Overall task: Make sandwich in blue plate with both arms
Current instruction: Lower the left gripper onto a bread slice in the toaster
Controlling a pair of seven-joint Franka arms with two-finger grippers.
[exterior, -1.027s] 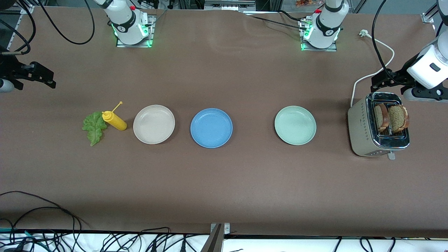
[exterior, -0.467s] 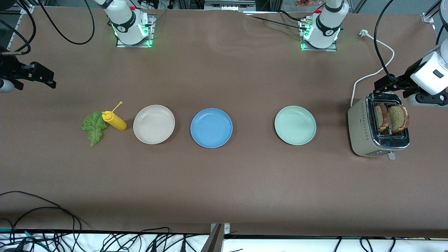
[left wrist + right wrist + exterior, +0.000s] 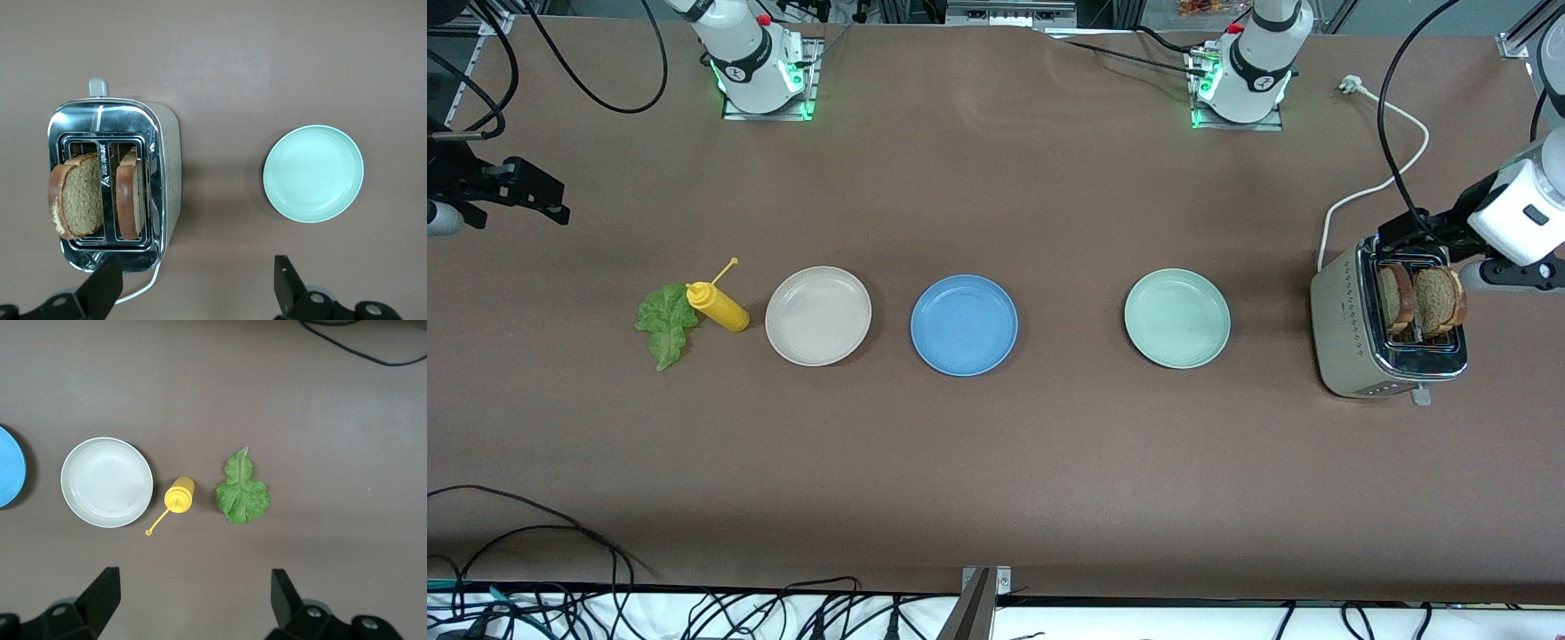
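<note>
1. Right claw [image 3: 538, 197] hangs over bare tabletop [image 3: 996, 480] at the right arm's end; fingers [image 3: 100, 597] spread wide, holding nothing. The arm waits.
2. Lettuce leaf [image 3: 665, 324] lies flat on the tabletop, the item closest to the right arm's end, just beside a yellow squeeze bottle [image 3: 717, 306]. Bottle stands upright, nozzle tip pointing away from the front camera and toward the plates.
3. Cream-white plate [image 3: 818, 316] sits just beside the bottle, nothing on it.
4. Blue plate [image 3: 964, 324] is next along the row, near the cream-white one w/ a narrow gap between; nothing on it. Right wrist view catches only its edge [image 3: 10, 477].
5. Mint-green plate [image 3: 1177, 318] sits well apart from the blue plate, toward the left arm's end; nothing on it.
6. Silver toaster [image 3: 1347, 329] stands at the left arm's end, near the mint-green plate. Two toast slices stand upright in its slots, one [image 3: 1396, 298] in the slot closer to the plates, the other [image 3: 1439, 300] in the outer slot, both sticking up above the top.
7. Left claw [image 3: 1405, 233] hovers over the toaster's edge farthest from the front camera; fingers [image 3: 287, 283] spread wide, gripping nothing, clear of the toast. White power cord [image 3: 1378, 169] runs from the toaster toward the arms' bases.
</note>
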